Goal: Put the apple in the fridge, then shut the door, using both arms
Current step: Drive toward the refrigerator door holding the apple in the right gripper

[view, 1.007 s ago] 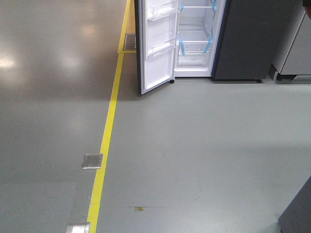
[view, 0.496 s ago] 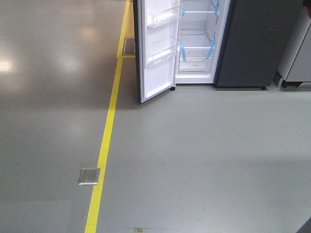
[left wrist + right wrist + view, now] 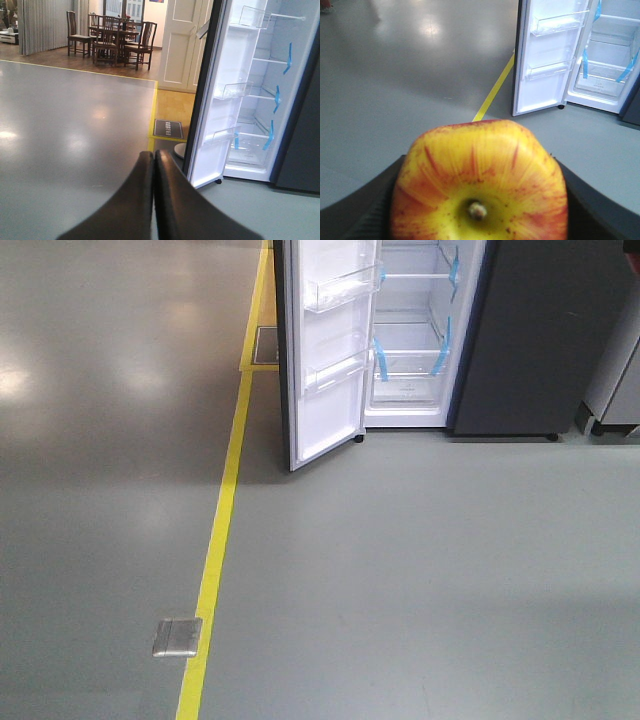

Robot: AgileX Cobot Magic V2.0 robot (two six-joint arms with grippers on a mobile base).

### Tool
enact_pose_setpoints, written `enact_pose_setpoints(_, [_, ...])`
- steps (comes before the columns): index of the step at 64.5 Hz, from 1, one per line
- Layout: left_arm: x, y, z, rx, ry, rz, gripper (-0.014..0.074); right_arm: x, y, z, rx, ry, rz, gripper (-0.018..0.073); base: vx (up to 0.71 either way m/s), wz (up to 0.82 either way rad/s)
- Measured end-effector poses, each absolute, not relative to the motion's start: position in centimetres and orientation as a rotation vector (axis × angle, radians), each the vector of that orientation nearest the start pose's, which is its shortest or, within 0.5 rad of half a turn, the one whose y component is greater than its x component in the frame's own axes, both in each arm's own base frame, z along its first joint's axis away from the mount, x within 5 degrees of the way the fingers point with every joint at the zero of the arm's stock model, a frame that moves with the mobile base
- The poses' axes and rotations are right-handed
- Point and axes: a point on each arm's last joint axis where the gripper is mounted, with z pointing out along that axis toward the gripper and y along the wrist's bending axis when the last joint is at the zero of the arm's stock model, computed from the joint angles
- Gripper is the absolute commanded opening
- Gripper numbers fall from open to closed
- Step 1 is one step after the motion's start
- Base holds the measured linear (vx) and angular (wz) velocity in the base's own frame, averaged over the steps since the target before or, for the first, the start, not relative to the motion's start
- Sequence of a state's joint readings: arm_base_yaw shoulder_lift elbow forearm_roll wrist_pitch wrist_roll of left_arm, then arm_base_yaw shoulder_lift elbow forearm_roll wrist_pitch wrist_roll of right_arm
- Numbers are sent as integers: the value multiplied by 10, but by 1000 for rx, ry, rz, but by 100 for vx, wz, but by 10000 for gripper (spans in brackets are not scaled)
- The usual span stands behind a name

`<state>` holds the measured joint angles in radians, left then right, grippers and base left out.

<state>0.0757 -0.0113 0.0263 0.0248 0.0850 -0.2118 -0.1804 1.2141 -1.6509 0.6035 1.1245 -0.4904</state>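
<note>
Fridge (image 3: pixel 412 340) is now closer, ahead and slightly right. Right gripper (image 3: pixel 480 212) is clamping the apple (image 3: pixel 480 175), left gripper (image 3: pixel 153 195) pinched together, empty.

A glossy grey floor (image 3: pixel 400 570) mirrors soft ceiling light. A yellow line (image 3: pixel 215 540) runs along it, past a small metal floor plate (image 3: pixel 177 637). Farther back, dark wooden chairs (image 3: pixel 141 44) ring a dining table (image 3: pixel 112 31) near a pale curtain (image 3: pixel 45 25) and white panelled doors (image 3: pixel 182 40).
</note>
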Motion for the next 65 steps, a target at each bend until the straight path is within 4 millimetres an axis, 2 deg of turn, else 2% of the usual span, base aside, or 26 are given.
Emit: enact_pose_setpoints(65, [57,4,197,-209,1570,-85,-6,216,8,507,-340,1998,321,13,24,-1])
